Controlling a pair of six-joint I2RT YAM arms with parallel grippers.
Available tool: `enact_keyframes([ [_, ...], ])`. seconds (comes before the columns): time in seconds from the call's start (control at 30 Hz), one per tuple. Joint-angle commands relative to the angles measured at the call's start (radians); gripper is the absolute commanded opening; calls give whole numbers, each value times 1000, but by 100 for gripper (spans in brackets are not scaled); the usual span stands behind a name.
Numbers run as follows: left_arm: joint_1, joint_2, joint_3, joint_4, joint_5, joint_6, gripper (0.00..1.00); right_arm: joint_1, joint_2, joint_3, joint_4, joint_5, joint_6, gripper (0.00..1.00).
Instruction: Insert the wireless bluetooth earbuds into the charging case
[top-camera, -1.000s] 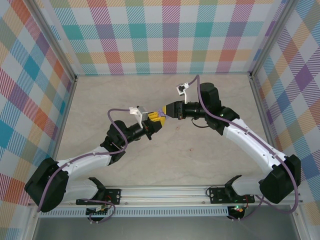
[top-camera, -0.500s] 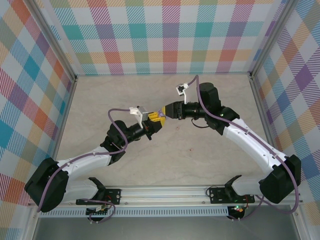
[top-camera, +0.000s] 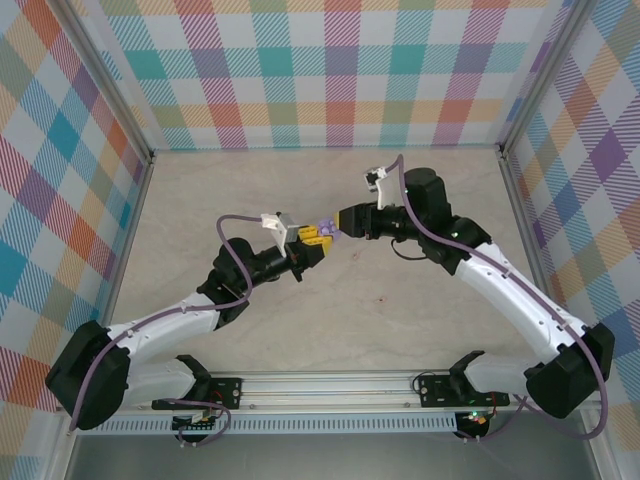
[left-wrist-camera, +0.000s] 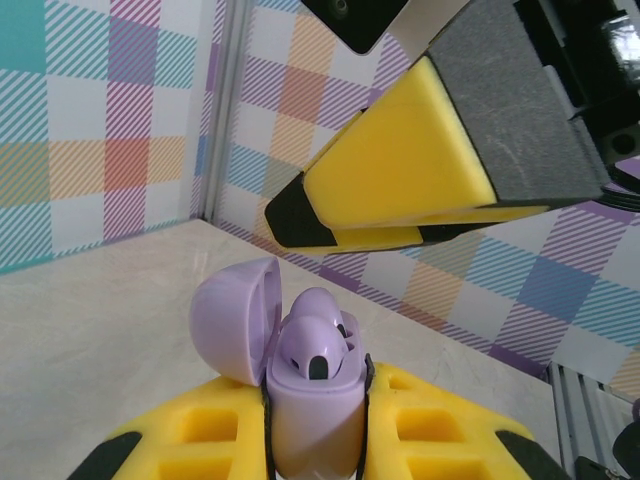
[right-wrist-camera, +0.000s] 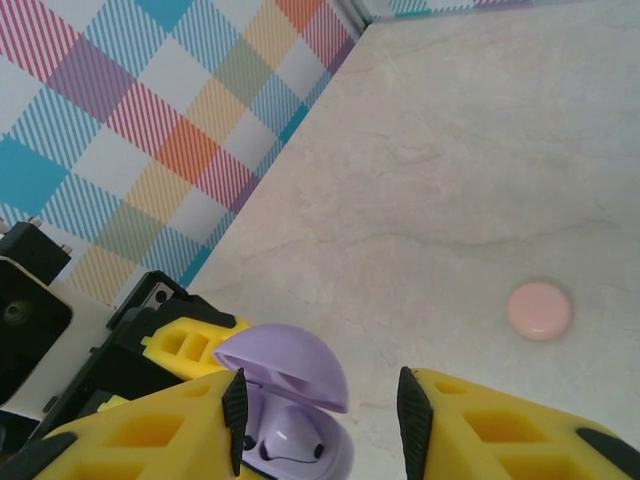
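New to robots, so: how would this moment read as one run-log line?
left jaws: shut on charging case | lid: open | earbud: seated inside | right jaws: open, empty, close to case

The right gripper pulls back toward the right. A second ago its yellow tips sat against the charging case, and now a small gap lies between them, so more of the purple case shows in the top view. Its jaws have spread and now stand apart, with the case's raised lid in the gap in the right wrist view. The right arm swings along with it: the white camera mount on its wrist slides right, and the dark shoulder block drops lower and further right. The left arm shifts slightly too, its dark shoulder block sinking toward the lower left corner.
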Motion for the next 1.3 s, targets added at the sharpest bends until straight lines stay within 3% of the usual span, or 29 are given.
enact_keyframes([
  [0.0, -19, -26, 37, 12, 53, 19, 17, -27, -27, -21, -30, 43, -32, 45],
  [0.27, -19, -7, 51, 104, 153, -32, 17, -132, -26, -86, -7, -93, -39, 30],
  [0.57, -19, 28, 70, 181, 230, -82, 17, -148, -10, -134, 84, -267, -39, 19],
  [1.27, -20, 92, 105, 147, 254, -118, 17, -149, -82, -184, 269, -438, 12, 17],
])
